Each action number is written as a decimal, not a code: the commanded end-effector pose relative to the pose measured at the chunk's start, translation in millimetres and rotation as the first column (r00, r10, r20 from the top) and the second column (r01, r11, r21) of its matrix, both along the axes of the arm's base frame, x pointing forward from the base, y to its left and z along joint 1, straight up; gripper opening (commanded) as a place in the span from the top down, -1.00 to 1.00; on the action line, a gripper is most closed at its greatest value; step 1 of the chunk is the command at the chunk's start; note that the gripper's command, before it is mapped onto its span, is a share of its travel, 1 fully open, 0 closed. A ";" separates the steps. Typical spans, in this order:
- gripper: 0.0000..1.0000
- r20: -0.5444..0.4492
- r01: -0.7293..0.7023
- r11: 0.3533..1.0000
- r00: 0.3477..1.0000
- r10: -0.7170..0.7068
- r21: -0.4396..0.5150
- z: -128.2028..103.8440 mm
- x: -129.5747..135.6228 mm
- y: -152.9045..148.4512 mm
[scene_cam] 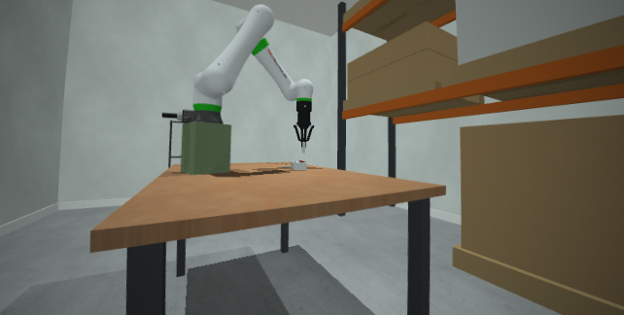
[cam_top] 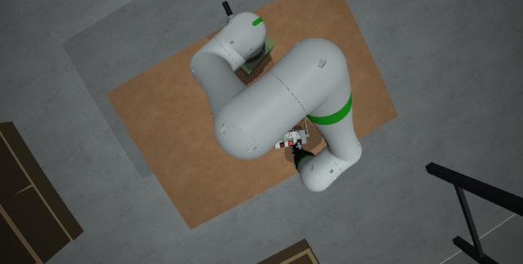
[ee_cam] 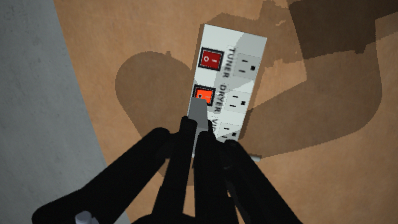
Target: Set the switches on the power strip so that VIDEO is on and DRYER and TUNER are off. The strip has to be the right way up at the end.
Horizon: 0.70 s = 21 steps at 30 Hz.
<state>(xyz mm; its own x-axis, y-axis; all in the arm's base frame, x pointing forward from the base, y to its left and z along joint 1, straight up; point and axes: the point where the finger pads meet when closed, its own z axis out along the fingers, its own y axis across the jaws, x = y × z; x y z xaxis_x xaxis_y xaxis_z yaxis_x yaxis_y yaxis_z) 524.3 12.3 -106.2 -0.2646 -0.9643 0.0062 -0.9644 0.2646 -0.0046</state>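
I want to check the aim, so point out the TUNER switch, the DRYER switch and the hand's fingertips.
TUNER switch (ee_cam: 209, 59), wrist view, middle of the dark red rocker.
DRYER switch (ee_cam: 204, 92), wrist view, visible top of the bright orange rocker.
hand (ee_cam: 200, 111), wrist view, shut grey fingertips over the strip.

Wooden table (scene_cam: 272, 196): white power strip (ee_cam: 227, 82) face-up, green pedestal (scene_cam: 206, 148) at rear.

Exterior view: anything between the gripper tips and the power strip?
Nothing. In the exterior view the shut gripper hangs above the power strip with only background wall showing in the gap. In the wrist view the fingertips overlap the DRYER switch.
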 end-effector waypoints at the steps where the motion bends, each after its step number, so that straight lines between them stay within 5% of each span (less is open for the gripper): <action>1: 1.00 0.000 0.000 1.000 1.000 0.000 0.000 -2.3 0.2 0.0; 21: 1.00 0.000 0.000 1.000 1.000 0.000 0.000 -23.3 0.4 0.0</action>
<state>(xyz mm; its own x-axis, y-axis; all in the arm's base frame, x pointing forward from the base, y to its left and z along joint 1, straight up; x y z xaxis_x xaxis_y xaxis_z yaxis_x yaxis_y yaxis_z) 524.4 12.3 -127.7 -0.2647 -0.9643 0.0063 -0.9643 0.2646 -0.0046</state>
